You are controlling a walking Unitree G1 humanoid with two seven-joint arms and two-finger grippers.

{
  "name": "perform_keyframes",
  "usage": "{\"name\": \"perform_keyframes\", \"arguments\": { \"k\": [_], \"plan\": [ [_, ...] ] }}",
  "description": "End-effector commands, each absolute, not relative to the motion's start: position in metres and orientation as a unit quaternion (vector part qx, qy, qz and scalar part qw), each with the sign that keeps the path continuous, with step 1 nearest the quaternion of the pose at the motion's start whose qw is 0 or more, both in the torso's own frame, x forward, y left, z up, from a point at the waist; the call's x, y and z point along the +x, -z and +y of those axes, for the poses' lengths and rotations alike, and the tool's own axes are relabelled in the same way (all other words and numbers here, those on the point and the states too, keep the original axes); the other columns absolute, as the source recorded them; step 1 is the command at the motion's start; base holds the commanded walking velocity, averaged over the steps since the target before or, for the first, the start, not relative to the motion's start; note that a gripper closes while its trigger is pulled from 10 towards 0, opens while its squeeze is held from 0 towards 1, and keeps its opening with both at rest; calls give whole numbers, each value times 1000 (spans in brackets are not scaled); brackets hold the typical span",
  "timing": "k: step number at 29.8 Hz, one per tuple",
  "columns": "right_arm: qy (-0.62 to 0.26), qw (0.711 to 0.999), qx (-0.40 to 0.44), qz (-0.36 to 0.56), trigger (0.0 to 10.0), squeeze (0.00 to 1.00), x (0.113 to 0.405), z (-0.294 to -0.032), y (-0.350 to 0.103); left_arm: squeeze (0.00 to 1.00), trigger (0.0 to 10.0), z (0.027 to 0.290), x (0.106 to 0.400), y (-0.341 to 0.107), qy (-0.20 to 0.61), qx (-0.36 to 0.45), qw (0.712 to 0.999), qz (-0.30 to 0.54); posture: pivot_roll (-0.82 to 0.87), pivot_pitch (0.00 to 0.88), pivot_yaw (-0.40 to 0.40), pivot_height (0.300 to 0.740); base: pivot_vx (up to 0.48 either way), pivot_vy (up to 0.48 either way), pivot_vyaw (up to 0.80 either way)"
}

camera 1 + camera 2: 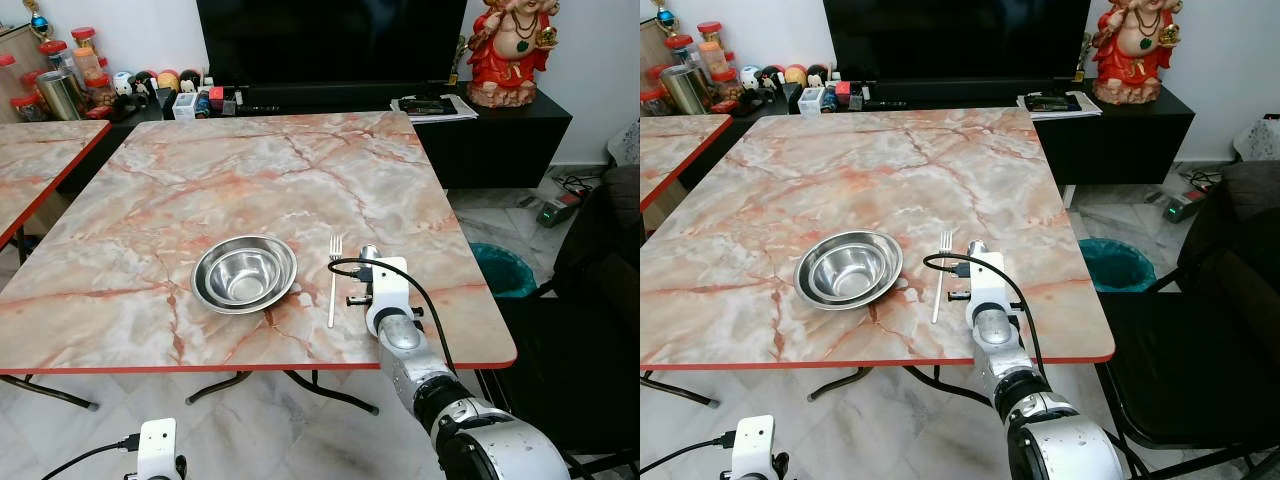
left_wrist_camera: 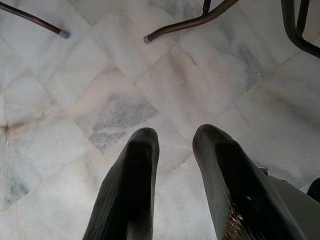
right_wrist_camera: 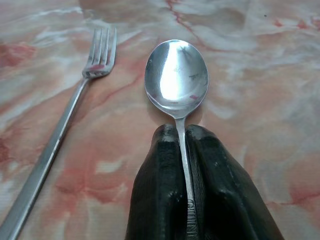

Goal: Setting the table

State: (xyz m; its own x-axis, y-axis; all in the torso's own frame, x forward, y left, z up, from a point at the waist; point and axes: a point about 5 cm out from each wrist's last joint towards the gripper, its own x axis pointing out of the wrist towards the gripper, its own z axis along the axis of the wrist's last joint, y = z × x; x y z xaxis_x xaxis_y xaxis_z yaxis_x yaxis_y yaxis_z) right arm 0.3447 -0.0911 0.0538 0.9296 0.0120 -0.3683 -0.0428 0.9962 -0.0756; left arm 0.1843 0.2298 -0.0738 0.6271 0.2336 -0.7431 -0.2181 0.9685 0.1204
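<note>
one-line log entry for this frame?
setting table | right gripper shut on spoon, beside fork | bowl placed | left gripper idle, open

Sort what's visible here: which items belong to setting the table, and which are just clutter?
Job:
steel bowl
fork
spoon, clamped in the right gripper
marble table

Lying about:
red statue
jars
papers
teal bin

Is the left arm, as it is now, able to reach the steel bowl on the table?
Probably not without lifting first. The left gripper hangs below the table edge, pointing at the floor, fingers open. The steel bowl sits near that edge with nothing over it, so raising the arm should open the way.
</note>
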Motion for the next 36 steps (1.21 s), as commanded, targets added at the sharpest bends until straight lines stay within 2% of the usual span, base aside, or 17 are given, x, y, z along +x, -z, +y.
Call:
{"name": "perform_keyframes", "arguments": {
  "k": [1, 11, 12, 13, 14, 15, 18, 36],
  "plan": [
    [-17, 982, -42, 183, 10000, 0, 347, -89, -57, 0, 10000, 230, 186, 73, -127, 6, 902, 412, 71, 0, 47, 740, 0, 0, 0],
    [-16, 980, -44, 195, 10000, 0, 342, -92, -50, 0, 10000, 229, 186, 73, -124, 7, 902, 413, 72, 0, 48, 740, 0, 0, 0],
    [-16, 980, -44, 195, 10000, 533, 342, -92, -50, 0, 10000, 229, 186, 73, -124, 7, 902, 414, 72, 0, 48, 740, 0, 0, 0],
    [-16, 980, -44, 195, 10000, 533, 342, -92, -50, 0, 10000, 229, 186, 73, -124, 7, 902, 414, 72, 0, 48, 740, 0, 0, 0],
    [-16, 980, -44, 195, 10000, 882, 342, -92, -50, 0, 10000, 229, 186, 74, -124, 7, 902, 414, 74, 0, 45, 740, 0, 0, 0],
    [-16, 980, -43, 195, 10000, 976, 342, -93, -50, 0, 10000, 229, 186, 74, -124, 7, 902, 414, 74, 0, 45, 740, 0, 0, 0],
    [-15, 980, -44, 195, 10000, 1000, 342, -93, -49, 0, 10000, 228, 186, 74, -124, 6, 902, 414, 76, 0, 43, 740, 0, 0, 0],
    [-20, 982, -35, 184, 10000, 1000, 343, -91, -52, 0, 10000, 227, 189, 72, -122, 7, 903, 412, 74, 0, 45, 740, 0, 0, 0]
  ]
}}
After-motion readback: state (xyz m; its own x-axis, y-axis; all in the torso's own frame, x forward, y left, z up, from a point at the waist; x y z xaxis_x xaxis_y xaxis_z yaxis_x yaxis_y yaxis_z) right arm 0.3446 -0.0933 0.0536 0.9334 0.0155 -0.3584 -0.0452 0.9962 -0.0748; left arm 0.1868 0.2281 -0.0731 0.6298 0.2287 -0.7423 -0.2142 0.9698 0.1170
